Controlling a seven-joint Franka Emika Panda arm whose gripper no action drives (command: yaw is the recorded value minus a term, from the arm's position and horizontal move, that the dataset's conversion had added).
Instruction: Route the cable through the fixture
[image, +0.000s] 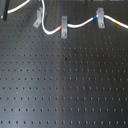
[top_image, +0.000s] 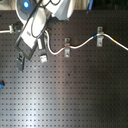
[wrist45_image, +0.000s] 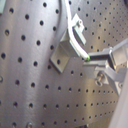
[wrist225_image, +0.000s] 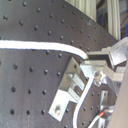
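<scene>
The cable (wrist225_image: 35, 45) is held pinched in the gripper (wrist225_image: 92, 67) (jaws closed) at the fixture (wrist225_image: 67, 92); seating it downward is judged next.

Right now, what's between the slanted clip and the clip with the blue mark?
In the first exterior view, the red-marked clip stands between the slanted clip and the blue-marked clip, with the white cable running through the stretch.

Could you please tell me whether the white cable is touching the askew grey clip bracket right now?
Touching. In the first wrist view the cable lies across the fixture's top edge with no gap; the second wrist view shows the same.
</scene>
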